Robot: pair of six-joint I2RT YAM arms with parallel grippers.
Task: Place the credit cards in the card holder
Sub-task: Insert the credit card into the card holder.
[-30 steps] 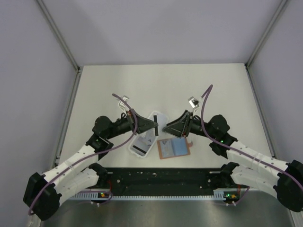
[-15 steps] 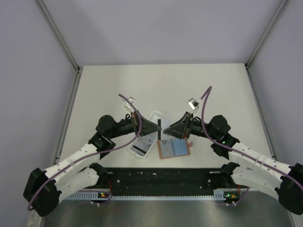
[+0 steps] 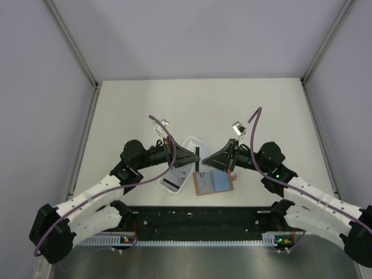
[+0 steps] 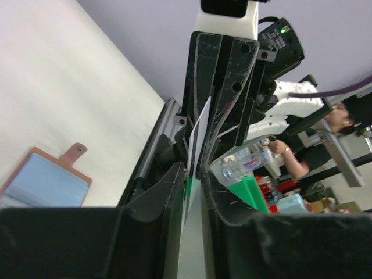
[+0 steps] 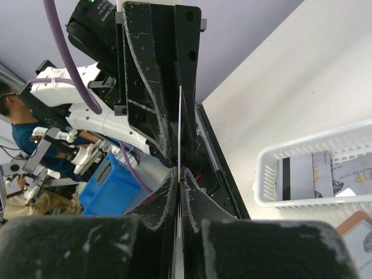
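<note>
A credit card point(image 3: 197, 158) is held on edge in the air between my two grippers, above the white tray. My left gripper point(image 3: 193, 157) is letting go of it on the left and my right gripper point(image 3: 202, 159) grips it from the right, tips almost meeting. In the left wrist view the card point(image 4: 201, 123) runs between my left gripper point(image 4: 193, 170) and the opposite fingers. In the right wrist view my right gripper point(image 5: 180, 172) is shut tight on the thin card point(image 5: 180, 125). The card holder point(image 3: 213, 182) lies open, pale blue inside up, just below them; it also shows in the left wrist view point(image 4: 42, 181).
A white slotted tray point(image 3: 187, 143) lies under the left gripper, with more cards point(image 3: 172, 185) in its near end; the right wrist view shows the tray point(image 5: 264, 174) and those cards point(image 5: 302, 177). The black base rail point(image 3: 197, 218) runs along the near edge.
My left gripper has carried the card rightward to meet my right gripper, which has closed and now grips the card's other end.
</note>
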